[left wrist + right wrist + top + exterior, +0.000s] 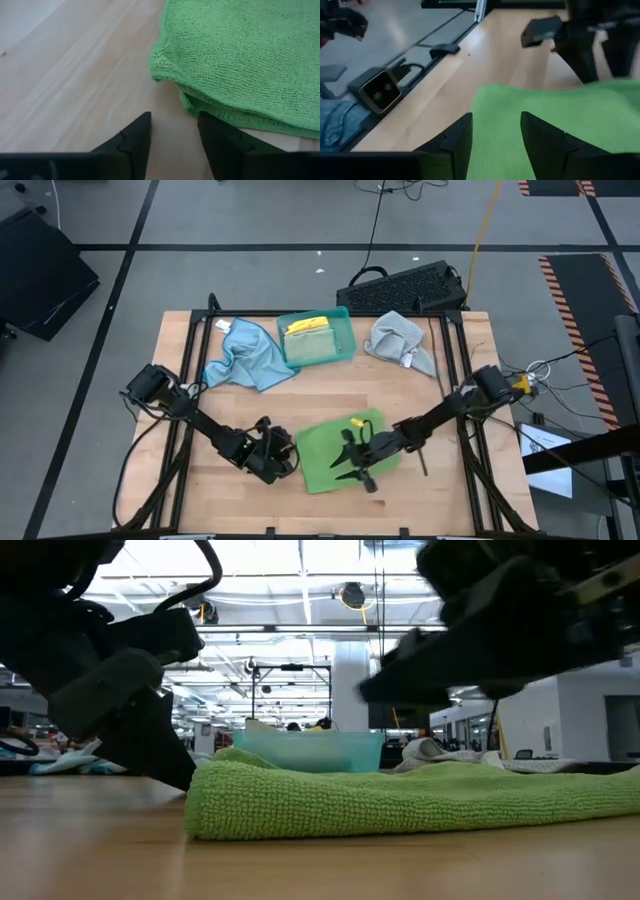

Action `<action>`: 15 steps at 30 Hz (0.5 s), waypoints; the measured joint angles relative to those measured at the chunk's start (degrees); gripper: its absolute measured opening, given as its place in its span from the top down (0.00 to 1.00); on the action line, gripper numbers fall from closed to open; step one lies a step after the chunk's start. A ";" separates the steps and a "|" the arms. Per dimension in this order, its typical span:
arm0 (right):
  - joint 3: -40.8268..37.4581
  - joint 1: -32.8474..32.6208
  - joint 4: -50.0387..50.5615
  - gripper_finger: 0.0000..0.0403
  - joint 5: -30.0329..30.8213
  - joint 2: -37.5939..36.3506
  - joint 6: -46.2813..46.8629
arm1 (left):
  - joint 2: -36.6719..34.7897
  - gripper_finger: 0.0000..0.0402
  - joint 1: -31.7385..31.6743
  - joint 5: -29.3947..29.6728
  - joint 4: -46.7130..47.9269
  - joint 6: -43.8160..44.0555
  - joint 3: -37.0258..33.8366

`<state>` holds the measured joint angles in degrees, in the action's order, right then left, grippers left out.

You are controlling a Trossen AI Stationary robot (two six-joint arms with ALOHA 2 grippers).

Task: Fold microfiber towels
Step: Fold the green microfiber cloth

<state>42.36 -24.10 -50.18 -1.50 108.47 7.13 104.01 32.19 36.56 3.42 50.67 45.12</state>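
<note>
A green microfiber towel (335, 452) lies folded on the table's near middle, at least two layers showing at its left edge (200, 102). My left gripper (283, 457) is open, low at the table, just left of that edge (200, 805); its fingertips (175, 127) stand short of the towel's corner. My right gripper (355, 458) is open above the towel's middle (555, 125), clear of it in the low view (470, 650). A light blue towel (245, 358) and a grey towel (400, 340) lie crumpled at the back.
A teal tray (345, 315) at the back middle holds a yellow towel (308, 326) and a green one (318, 348). A black case or bag lies beyond the table's far edge. Bare wood lies between the towels at the back and the green towel.
</note>
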 joint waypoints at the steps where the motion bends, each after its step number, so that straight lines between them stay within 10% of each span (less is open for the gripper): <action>1: 0.98 0.00 0.07 0.61 0.02 1.20 -0.40 | 0.00 0.57 -0.01 0.12 -0.13 -0.62 -0.02; 15: 6.23 0.01 -9.73 0.61 4.17 15.06 -2.32 | 0.52 0.67 -1.77 -0.31 -4.28 -8.00 0.01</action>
<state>48.60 -24.09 -59.91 2.67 123.53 4.81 104.53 30.42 36.25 -0.85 42.67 45.12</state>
